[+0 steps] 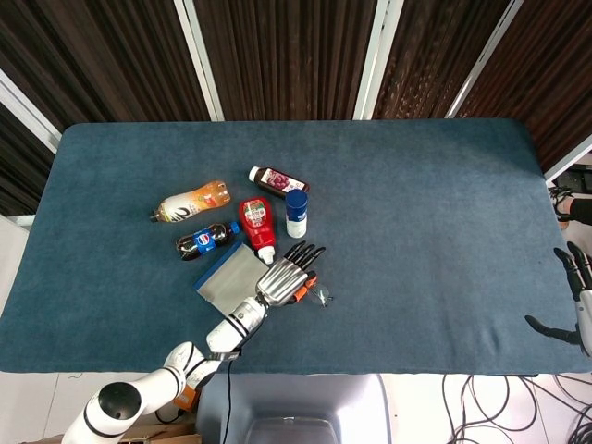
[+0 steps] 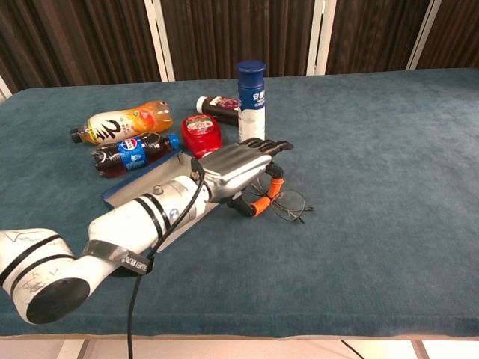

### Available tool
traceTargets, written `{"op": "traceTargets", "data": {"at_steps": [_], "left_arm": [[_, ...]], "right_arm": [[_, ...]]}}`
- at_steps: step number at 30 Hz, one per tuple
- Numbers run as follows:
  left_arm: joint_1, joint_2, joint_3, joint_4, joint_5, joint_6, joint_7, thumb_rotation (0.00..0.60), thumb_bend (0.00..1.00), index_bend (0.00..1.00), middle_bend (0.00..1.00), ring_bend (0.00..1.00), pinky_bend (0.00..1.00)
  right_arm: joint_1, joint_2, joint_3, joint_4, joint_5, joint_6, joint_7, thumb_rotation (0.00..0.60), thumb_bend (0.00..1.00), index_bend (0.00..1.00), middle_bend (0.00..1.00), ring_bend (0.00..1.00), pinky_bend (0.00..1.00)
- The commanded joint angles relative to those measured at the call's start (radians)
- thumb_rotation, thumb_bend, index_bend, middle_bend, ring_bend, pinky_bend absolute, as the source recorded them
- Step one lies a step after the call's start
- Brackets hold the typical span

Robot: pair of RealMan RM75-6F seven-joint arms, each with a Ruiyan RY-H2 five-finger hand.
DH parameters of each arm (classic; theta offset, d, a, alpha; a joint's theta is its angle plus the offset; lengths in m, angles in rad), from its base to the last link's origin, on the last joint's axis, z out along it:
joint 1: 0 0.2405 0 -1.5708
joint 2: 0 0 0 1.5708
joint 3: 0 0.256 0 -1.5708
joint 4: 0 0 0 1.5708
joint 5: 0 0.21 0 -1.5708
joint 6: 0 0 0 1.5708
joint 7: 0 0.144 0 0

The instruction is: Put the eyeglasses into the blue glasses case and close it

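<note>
The eyeglasses [image 2: 290, 204] [image 1: 321, 295] lie near the table's front, thin-rimmed with round lenses, now turned so one lens faces the chest view. My left hand [image 2: 239, 170] [image 1: 287, 276] reaches over them, and its orange-tipped thumb and finger pinch the middle of the frame. The blue glasses case [image 1: 225, 278] [image 2: 138, 184] lies open just left of the hand, showing its grey inside, with my forearm across part of it. My right hand [image 1: 575, 301] hangs open off the table's right edge, seen only in the head view.
Behind the case and the hand stand or lie an orange drink bottle [image 1: 190, 201], a cola bottle [image 1: 205, 240], a red sauce bottle [image 1: 257, 220], an upright blue-capped white bottle [image 1: 296, 213] and a dark-red bottle [image 1: 277, 180]. Blue cloth covers the table [image 1: 425, 213].
</note>
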Motion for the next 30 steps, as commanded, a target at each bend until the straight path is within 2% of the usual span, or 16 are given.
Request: {"op": "traceTargets", "data": {"at_steps": [1, 6, 15, 24, 30], "left_arm": [[0.0, 0.003, 0.002, -0.003, -0.001, 0.003, -0.002, 0.6, 0.48, 0.6, 0.0, 0.0, 0.0], [0.006, 0.018, 0.003, -0.02, -0.004, 0.023, -0.005, 0.6, 0.54, 0.63, 0.0, 0.0, 0.0], [0.05, 0.118, 0.021, -0.137, 0.012, 0.11, 0.031, 0.6, 0.55, 0.64, 0.0, 0.0, 0.0], [0.175, 0.319, 0.041, -0.398, -0.046, 0.15, 0.173, 0.6, 0.56, 0.65, 0.0, 0.0, 0.0], [0.249, 0.409, 0.051, -0.546, -0.1, 0.159, 0.238, 0.6, 0.57, 0.65, 0.0, 0.0, 0.0]], "right_arm": [[0.0, 0.0, 0.0, 0.0, -0.001, 0.001, 0.0, 0.6, 0.08, 0.0, 0.0, 0.0, 0.0], [0.0, 0.0, 0.0, 0.001, -0.002, 0.0, 0.0, 0.6, 0.08, 0.0, 0.0, 0.0, 0.0], [0.0, -0.001, -0.001, 0.0, -0.003, -0.001, -0.005, 0.6, 0.08, 0.0, 0.0, 0.0, 0.0], [0.0, -0.005, -0.001, -0.002, -0.008, 0.004, -0.011, 0.6, 0.08, 0.0, 0.0, 0.0, 0.0], [0.002, -0.008, -0.006, -0.006, -0.019, 0.002, -0.019, 0.6, 0.08, 0.0, 0.0, 0.0, 0.0]]}}
